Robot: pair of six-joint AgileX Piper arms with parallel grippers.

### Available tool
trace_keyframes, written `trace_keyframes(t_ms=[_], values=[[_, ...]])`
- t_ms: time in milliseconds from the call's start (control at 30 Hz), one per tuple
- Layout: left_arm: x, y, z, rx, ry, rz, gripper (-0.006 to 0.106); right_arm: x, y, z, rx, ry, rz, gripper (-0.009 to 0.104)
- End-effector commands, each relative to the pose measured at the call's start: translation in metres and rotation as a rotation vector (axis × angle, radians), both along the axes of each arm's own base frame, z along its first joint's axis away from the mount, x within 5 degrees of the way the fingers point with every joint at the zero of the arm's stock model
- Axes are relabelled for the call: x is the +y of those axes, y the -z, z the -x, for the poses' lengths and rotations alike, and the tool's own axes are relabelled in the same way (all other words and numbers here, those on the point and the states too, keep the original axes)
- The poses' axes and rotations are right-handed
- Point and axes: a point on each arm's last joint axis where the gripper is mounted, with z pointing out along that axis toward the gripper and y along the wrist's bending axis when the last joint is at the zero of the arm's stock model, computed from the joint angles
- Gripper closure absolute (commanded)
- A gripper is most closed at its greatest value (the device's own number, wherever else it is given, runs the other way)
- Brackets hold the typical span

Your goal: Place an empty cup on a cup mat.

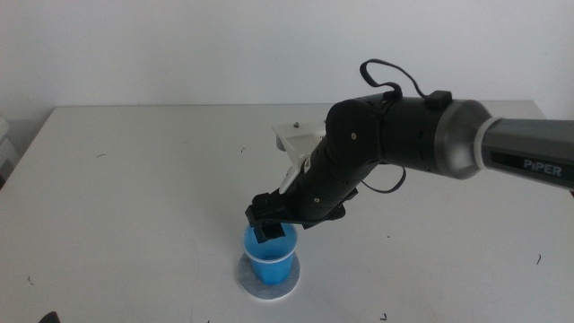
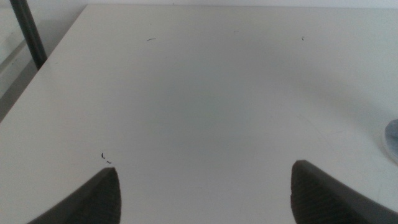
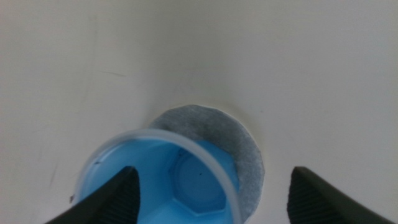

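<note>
1. The right arm [image 1: 421, 144] reaches in from the right edge of the middle view and bends down toward lower centre; its black forearm slopes to the lower left, ending in the right tool [image 1: 269, 220] at the cup's rim.
2. The cup [image 1: 271, 258], bright blue, stands upright on the cup mat [image 1: 268, 281] at lower centre of the middle view; the grey disc shows as a pale ring around the cup's base on the white counter [image 1: 134, 179].
3. In the right wrist view the right tool [image 3: 214, 196] is spread wide; one jaw sits inside the cup's mouth against the blue wall, the other stands well clear of the cup over bare counter; nothing is pinched between them.
4. That same view looks straight down into the cup [image 3: 165, 180], showing its whitish rim and its empty blue floor; the cup mat [image 3: 239, 146] peeks out as a grey crescent beyond the rim; the middle view shows only part of the cup's inside and not the jaw gap.
5. The left tool [image 2: 205, 193] is out of the middle view; its own wrist view shows both jaws spread apart over bare counter, with an edge of the cup mat [image 2: 392, 138] at the frame's right margin.
</note>
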Motion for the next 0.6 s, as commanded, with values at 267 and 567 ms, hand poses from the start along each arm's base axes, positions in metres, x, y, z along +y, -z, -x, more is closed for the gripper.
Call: trace_keyframes(t_ms=[267, 567], values=[[0.0, -0.008, -0.001, -0.083, 0.0, 0.016, -0.005, -0.034, -0.123, 0.024, -0.305, -0.02, -0.135, 0.026], [0.0, -0.008, -0.001, -0.083, 0.0, 0.016, -0.005, -0.13, -0.2, 0.036, -0.565, 0.174, -0.088, 0.024]])
